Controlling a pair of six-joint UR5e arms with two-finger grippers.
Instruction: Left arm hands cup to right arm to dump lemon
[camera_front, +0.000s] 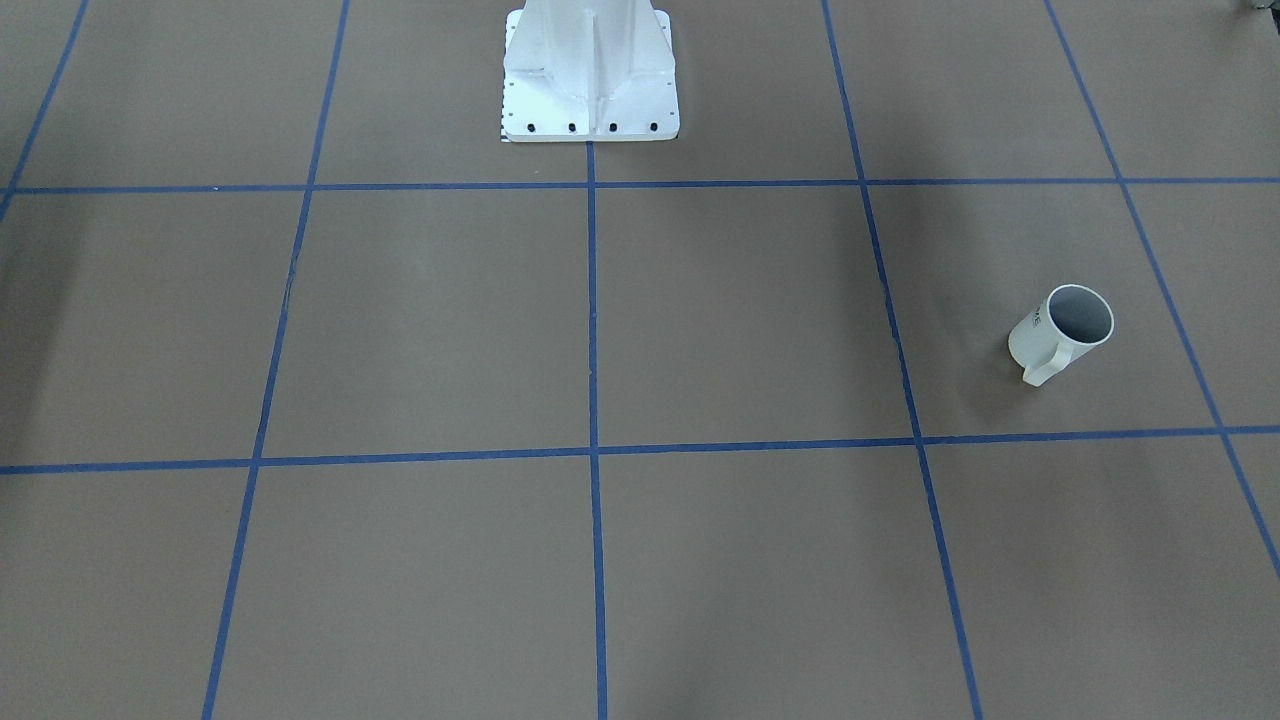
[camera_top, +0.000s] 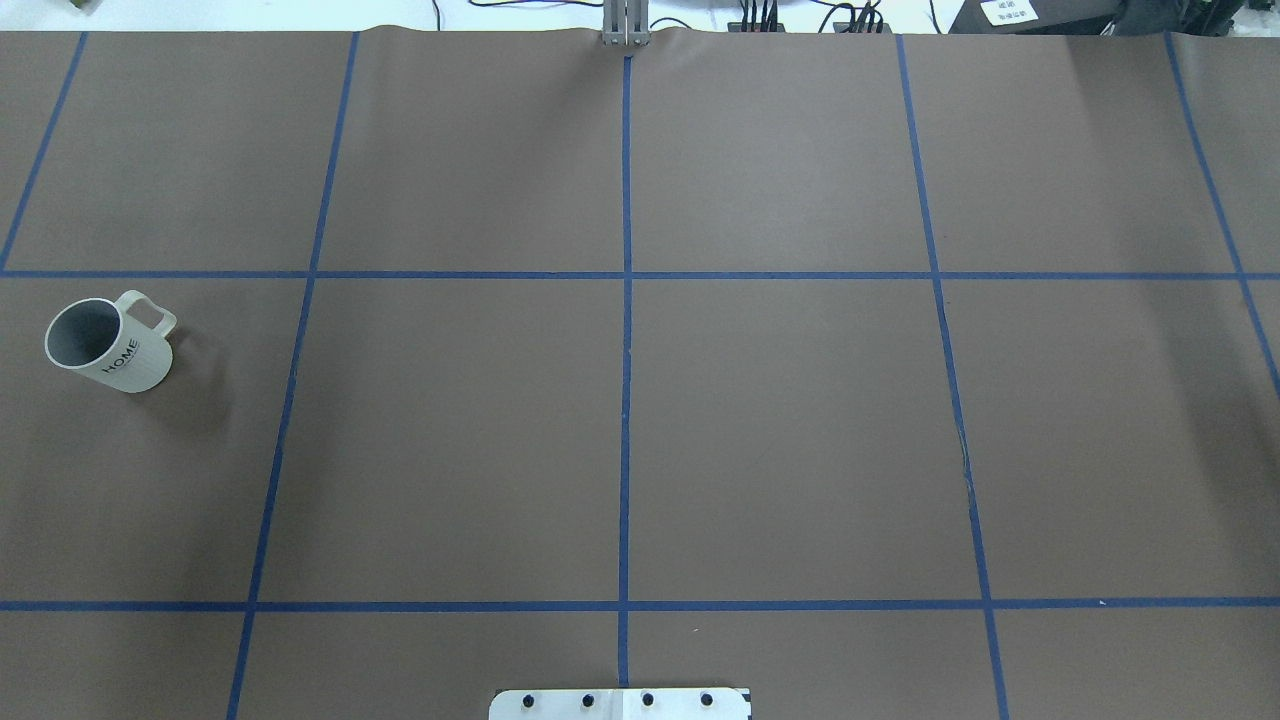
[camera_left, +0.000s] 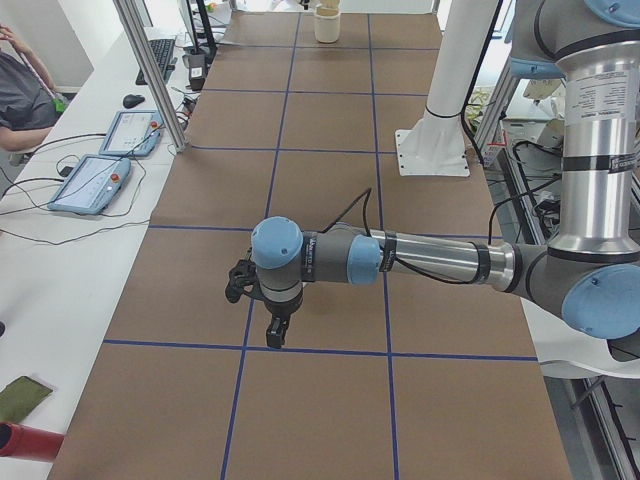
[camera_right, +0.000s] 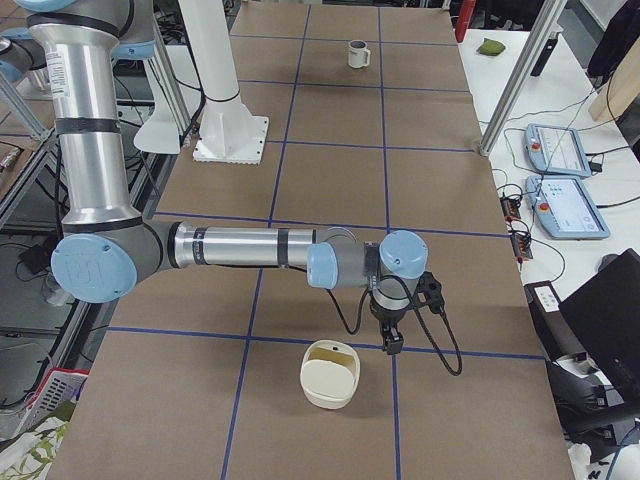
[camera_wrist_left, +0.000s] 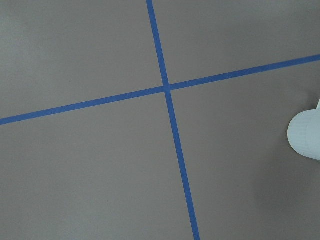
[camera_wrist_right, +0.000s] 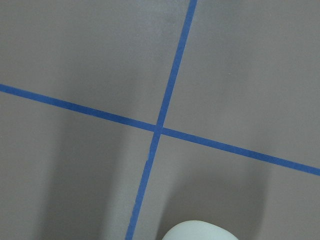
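One white smooth mug (camera_top: 110, 345) stood upright mid-left in the overhead view, axis vertical, handle toward upper right. Left gripper (camera_left: 273, 338) and right gripper (camera_right: 390, 341): finger spread could not be told.

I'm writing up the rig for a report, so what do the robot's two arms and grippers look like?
They match: the left arm and right arm are silver metal tubes with grey joint housings and round light-blue caps. The left gripper and right gripper are small and black. A black cable runs from each wrist; the right one hangs in a loop.
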